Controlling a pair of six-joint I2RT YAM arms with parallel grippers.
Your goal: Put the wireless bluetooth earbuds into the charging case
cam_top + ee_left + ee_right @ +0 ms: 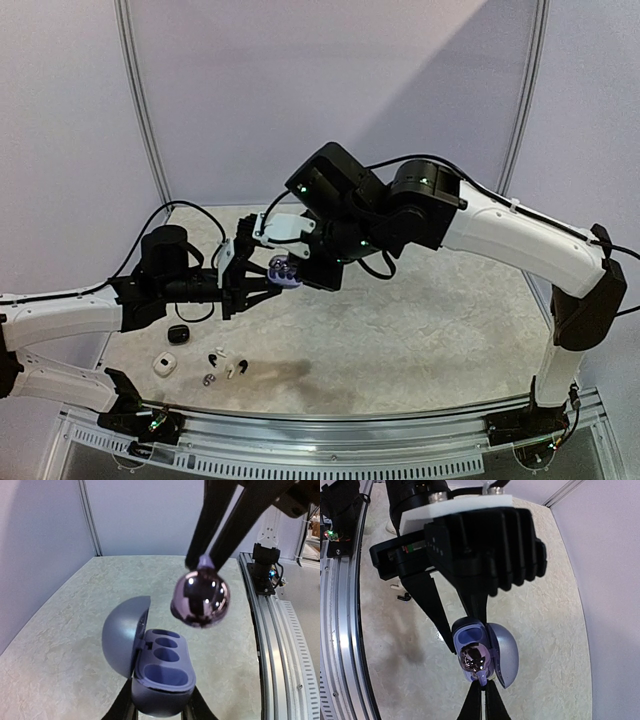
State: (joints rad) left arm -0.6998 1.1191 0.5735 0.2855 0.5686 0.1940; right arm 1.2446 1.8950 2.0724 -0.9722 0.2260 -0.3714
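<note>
Above the table (450, 330), right fingers (207, 520) tight on a lavender earbud (201, 599), near the open case (161, 676) in left fingers' (119, 707) pinch.

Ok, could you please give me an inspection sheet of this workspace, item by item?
Surface: marbled table, no spill seen.
Job's things: lavender case open, pockets empty; lavender earbud above it, not yet in.
Clutter: black case, white case, loose earbuds near the left arm.
Grippers: left gripper shut on the case; right gripper shut on the earbud.
Cables: black cable runs along the left arm and loops above the table.
Surroundings: pale walls; metal rail at the near edge.
</note>
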